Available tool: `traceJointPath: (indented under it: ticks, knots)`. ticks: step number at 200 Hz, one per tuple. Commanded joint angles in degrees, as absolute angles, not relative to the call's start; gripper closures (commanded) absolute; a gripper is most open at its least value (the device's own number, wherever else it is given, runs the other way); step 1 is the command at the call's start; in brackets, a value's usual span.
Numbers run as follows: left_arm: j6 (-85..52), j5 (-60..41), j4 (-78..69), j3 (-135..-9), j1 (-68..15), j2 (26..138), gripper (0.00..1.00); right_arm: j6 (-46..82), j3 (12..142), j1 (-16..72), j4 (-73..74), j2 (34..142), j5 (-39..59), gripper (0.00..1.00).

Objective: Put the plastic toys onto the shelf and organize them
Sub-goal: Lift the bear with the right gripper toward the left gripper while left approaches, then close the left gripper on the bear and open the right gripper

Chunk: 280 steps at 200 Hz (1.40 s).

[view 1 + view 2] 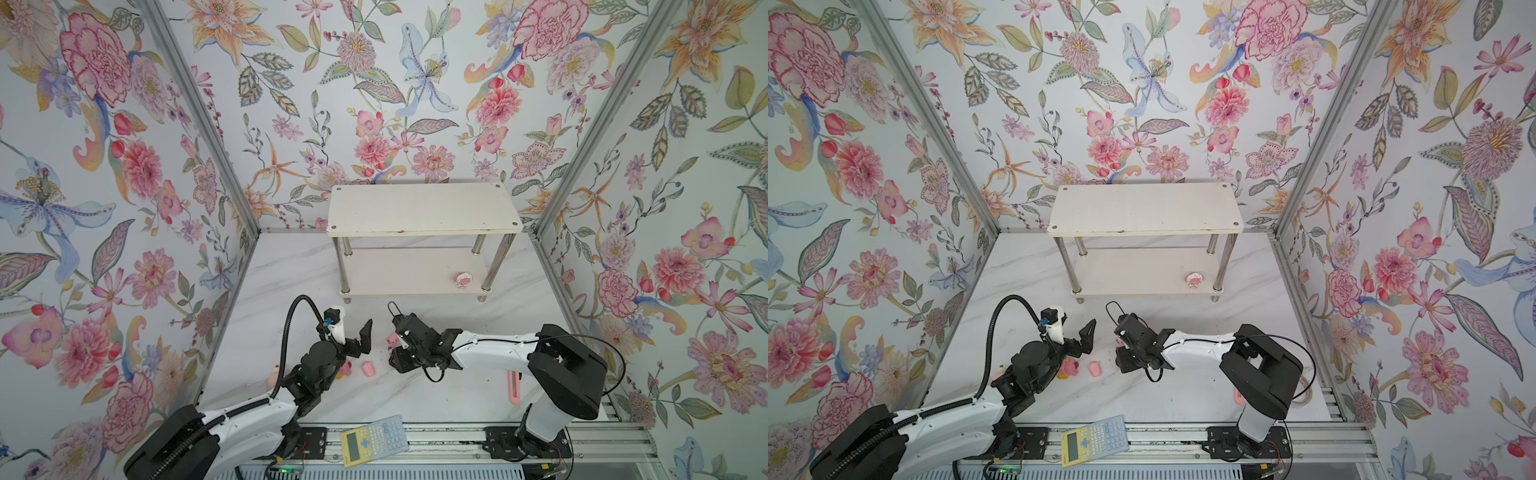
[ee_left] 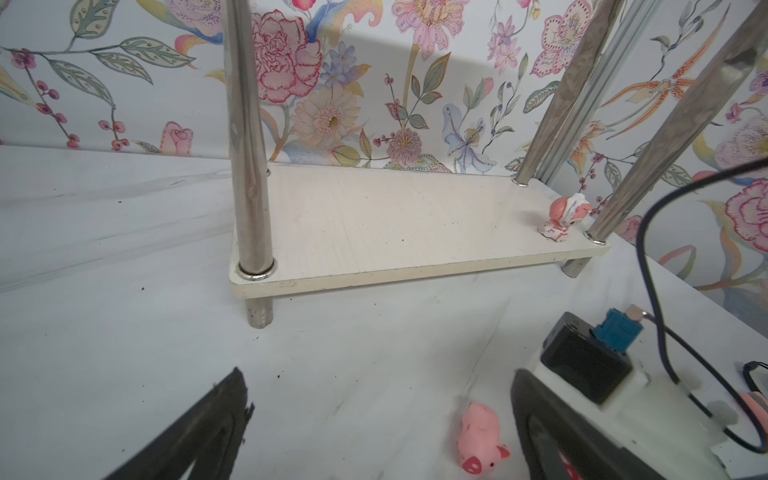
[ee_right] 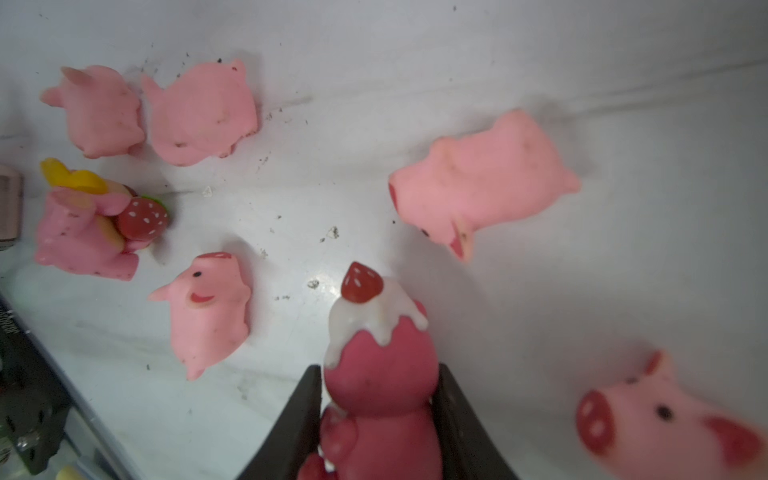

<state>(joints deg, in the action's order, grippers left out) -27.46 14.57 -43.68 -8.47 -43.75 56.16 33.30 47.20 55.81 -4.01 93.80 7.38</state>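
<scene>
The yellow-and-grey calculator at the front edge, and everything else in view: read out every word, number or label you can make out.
Nothing here reads clearly.
Yellow-and-grey calculator: key markings too small to read.
Black part at the right wrist view's edge: pale marks, too blurred to read.
Pink plastic pig toys, dark pink-red bear toy, white two-tier shelf: no writing seen.

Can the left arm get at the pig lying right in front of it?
Probably yes: the left gripper is open and only bare table lies before the pig. The right arm close beside it makes it tight.
</scene>
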Motion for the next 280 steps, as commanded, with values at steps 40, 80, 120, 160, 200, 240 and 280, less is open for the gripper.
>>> traceJointPath:
  ticks: [40,80,120,160,200,240,280]
  knots:
    - [-27.67,1.71,-49.82,-6.41,-42.93,49.97,0.01,35.79,33.02,46.44,34.23,80.01,33.37,0.92]
    - [-31.03,-7.08,-50.02,-11.68,-42.89,52.9,0.01,32.73,31.89,45.96,40.87,77.36,40.98,0.93]
    - [-36.04,-13.08,-52.23,-14.18,-42.83,54.07,0.01,28.59,32.21,46.18,37.69,74.45,39.6,0.94]
    - [-41.15,-19.39,-52.47,-15.74,-42.74,53.19,0.01,24.9,33.47,46.14,35.18,72.74,39.63,0.94]
    - [-44.32,-22.35,-49.41,-17.74,-42.61,53.75,0.06,18.38,34.63,47.19,33.41,69.66,38.76,0.95]
    - [-47.2,-26.56,-51.14,-19.51,-42.7,56.01,0.21,11.53,33.75,48.9,33.45,66.1,37.34,0.95]
    - [-49.73,-30.2,-56.8,-19.68,-42.56,58.68,0.4,12.7,34.63,47.91,34.1,66.8,40.21,0.95]
